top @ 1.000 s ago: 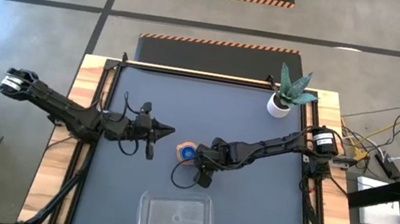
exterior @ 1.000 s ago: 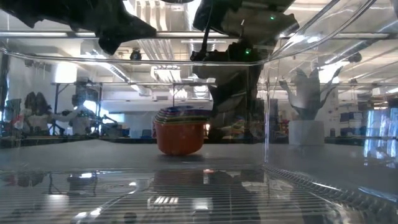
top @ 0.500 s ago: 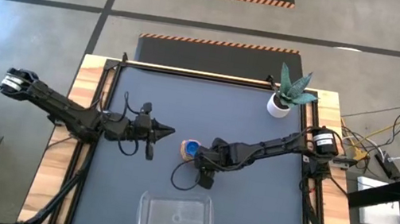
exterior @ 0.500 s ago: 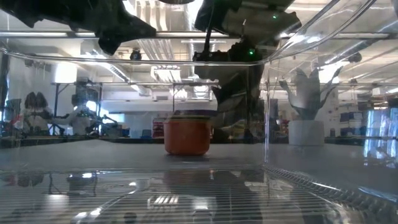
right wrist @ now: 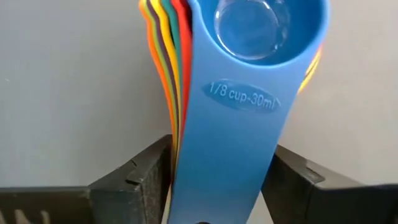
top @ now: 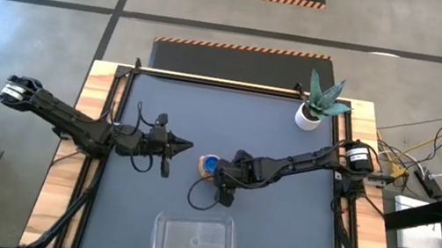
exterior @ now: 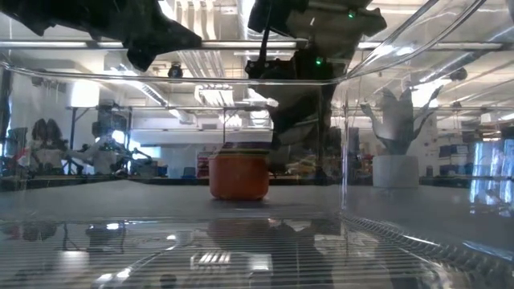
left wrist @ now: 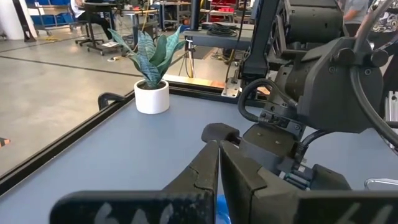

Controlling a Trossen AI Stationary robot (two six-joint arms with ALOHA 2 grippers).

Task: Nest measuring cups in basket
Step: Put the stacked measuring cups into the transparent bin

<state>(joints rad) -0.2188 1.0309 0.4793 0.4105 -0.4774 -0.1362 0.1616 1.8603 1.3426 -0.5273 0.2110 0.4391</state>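
Right gripper [top: 220, 171] jaws closing around stacked handles of nested measuring cups [right wrist: 249, 74] mid-table; left gripper [top: 185, 146] jaws closed, empty; handles fan sideways, stack could slip before reaching basket [top: 193, 239] at near edge

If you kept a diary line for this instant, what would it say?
cups: nested stack on table, outside basket | right pincer: around stack's handles | left pincer: shut, waiting beside stack
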